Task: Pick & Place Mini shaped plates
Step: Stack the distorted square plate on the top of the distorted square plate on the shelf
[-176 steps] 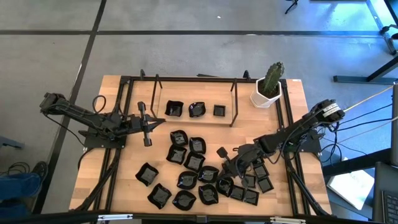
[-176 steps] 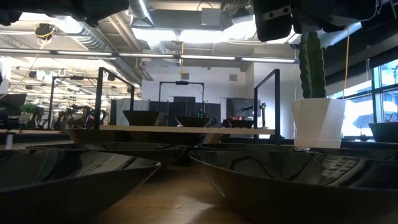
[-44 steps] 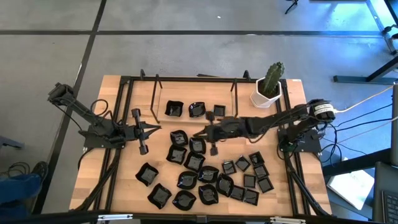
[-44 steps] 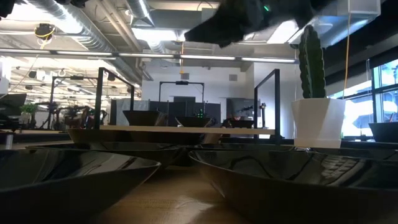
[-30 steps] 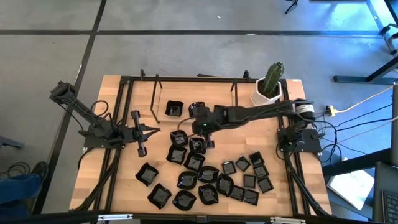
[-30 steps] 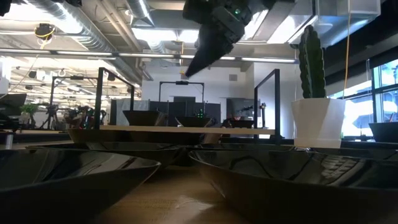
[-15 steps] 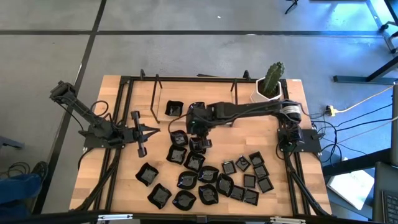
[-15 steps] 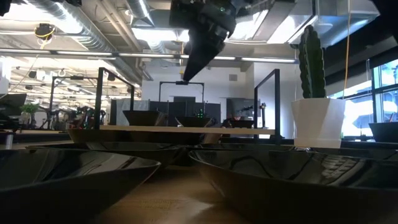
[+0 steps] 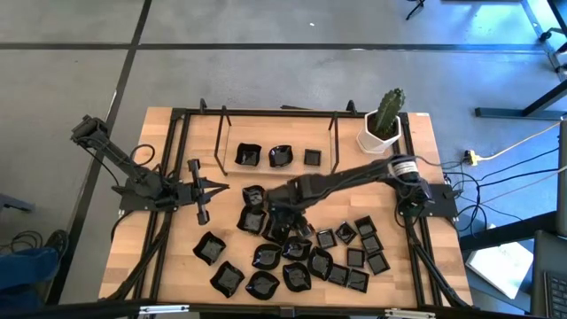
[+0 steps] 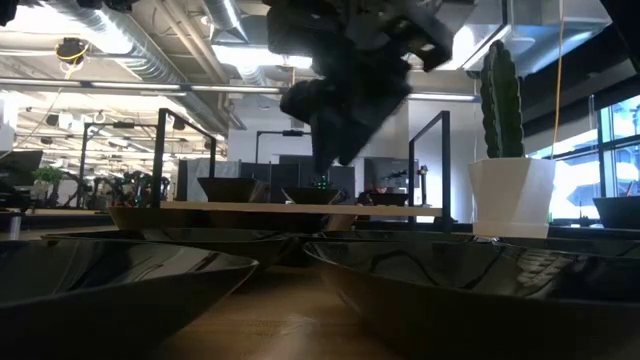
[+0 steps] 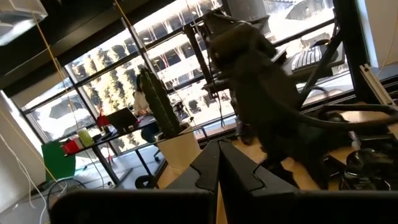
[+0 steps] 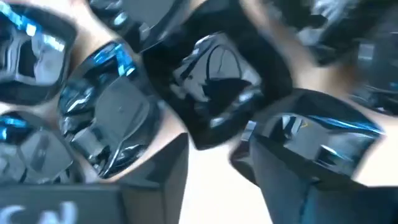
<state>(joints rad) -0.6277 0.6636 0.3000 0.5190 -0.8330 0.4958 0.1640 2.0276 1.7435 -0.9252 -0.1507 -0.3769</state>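
**Friend:** What are those little black things?

**Me:** Those are the mini shaped plates point(image 9: 266, 252). Most lie in a loose pile on the near half of the wooden surface point(image 9: 177, 266). Some are square and some have wavy edges. Three more sit in a row on the raised rack point(image 9: 276, 174) at the far side.

**Friend:** Are they heavy?

**Me:** I think they are very light. They look hard and shiny, so I guess they are slippery. They may chip if I drop one or knock two together.

**Friend:** Where do you grab one?

**Me:** By the rim, I think. One finger goes inside the dish and one goes outside. The flat middle gives me nothing to pinch. In my right wrist view a square plate point(image 12: 214, 78) lies right in front of my fingers point(image 12: 168, 168). Others lie tight against it, so I must slip in without bumping them.

**Friend:** Which arm is working?

**Me:** My right end effector point(image 9: 282, 215) hangs over the far part of the pile. Its fingers are spread, with nothing between them. My left end effector point(image 9: 200, 186) waits at the left side of the surface, pressed together and holding nothing.

**Friend:** What is that green thing?

**Me:** A cactus in a white pot point(image 9: 383, 133) at the far right corner. It stays there.
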